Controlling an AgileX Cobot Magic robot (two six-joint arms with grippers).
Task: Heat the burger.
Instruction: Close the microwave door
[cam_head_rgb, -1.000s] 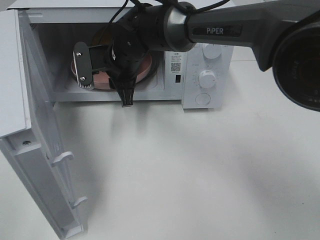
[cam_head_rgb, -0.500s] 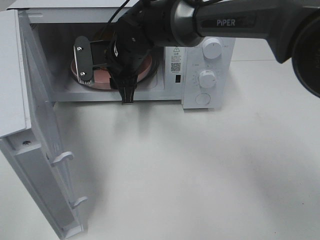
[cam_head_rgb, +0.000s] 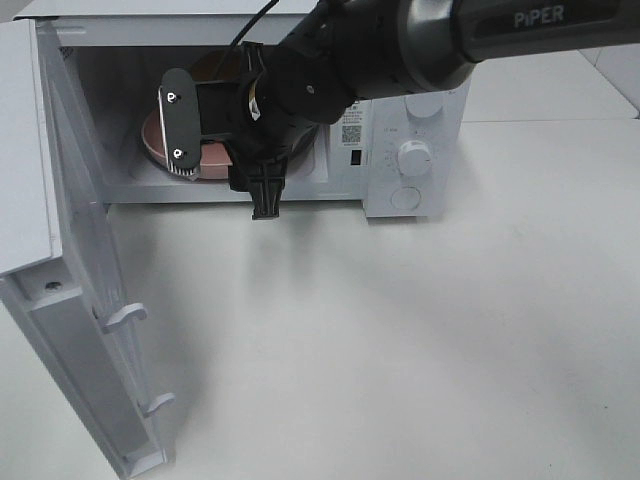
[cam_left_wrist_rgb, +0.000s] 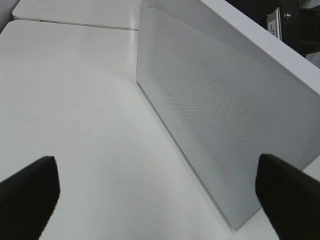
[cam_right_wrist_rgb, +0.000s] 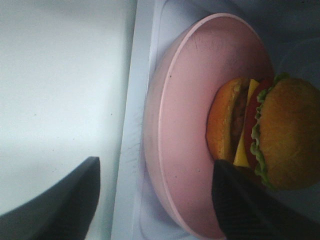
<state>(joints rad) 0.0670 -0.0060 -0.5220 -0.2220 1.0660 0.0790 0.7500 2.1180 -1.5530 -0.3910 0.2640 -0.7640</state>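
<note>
The burger (cam_right_wrist_rgb: 270, 130), golden bun over lettuce, tomato, cheese and patty, lies tipped on a pink plate (cam_right_wrist_rgb: 187, 125) on the floor of the open microwave (cam_head_rgb: 410, 150). My right gripper (cam_right_wrist_rgb: 155, 200) is at the oven's mouth, open, its dark fingers either side of the plate's near rim without clamping it. From above, that right gripper (cam_head_rgb: 222, 190) hides the burger, and only an edge of the plate (cam_head_rgb: 150, 138) shows. My left gripper (cam_left_wrist_rgb: 160, 200) is open with nothing between its fingers, beside the outer face of the microwave door (cam_left_wrist_rgb: 225, 115).
The microwave door (cam_head_rgb: 80, 300) stands swung wide to the left, reaching toward the table's front edge. The control panel with its dials (cam_head_rgb: 413, 157) is at the right of the cavity. White tabletop (cam_head_rgb: 400, 340) spreads in front.
The right gripper's jaws have spread wider off the plate's rim. The hand has shifted slightly right and outward from the cavity. The plate and burger stay put.
</note>
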